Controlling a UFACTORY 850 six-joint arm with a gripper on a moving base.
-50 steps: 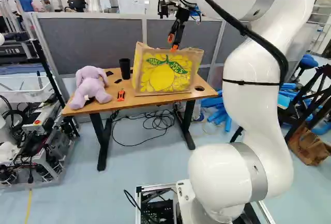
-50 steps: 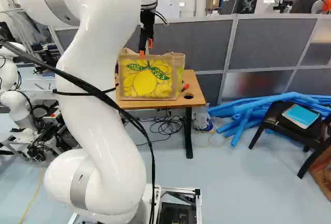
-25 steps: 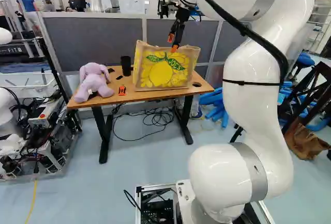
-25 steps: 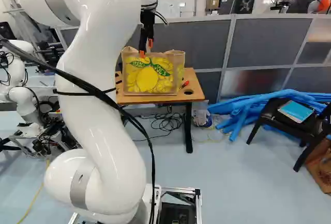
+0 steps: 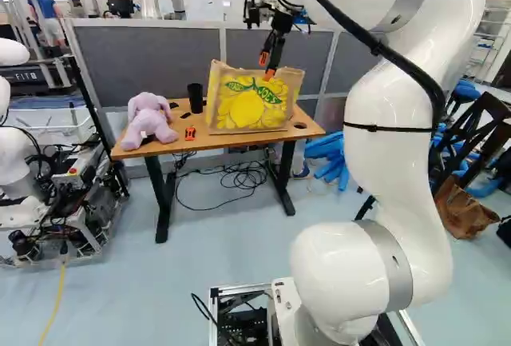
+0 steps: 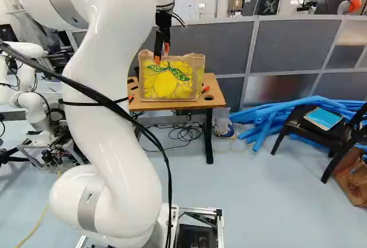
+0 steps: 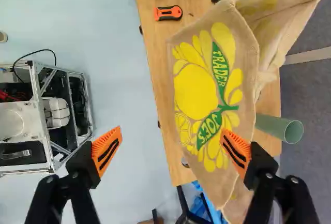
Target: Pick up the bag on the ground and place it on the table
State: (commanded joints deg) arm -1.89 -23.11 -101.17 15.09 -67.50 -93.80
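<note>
Gripper (image 5: 267, 66), two-fingered, orange-padded, spread wide, near the tote's upper edge. Lemon-print tote bag (image 5: 249, 108), upright on the wood-topped table (image 5: 214, 142), contents hidden. Black cup (image 5: 196, 100), upright on the same tabletop beside the tote, interior hidden.

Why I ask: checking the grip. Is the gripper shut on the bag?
No, the gripper stands wide open, one finger well clear of the bag.
</note>
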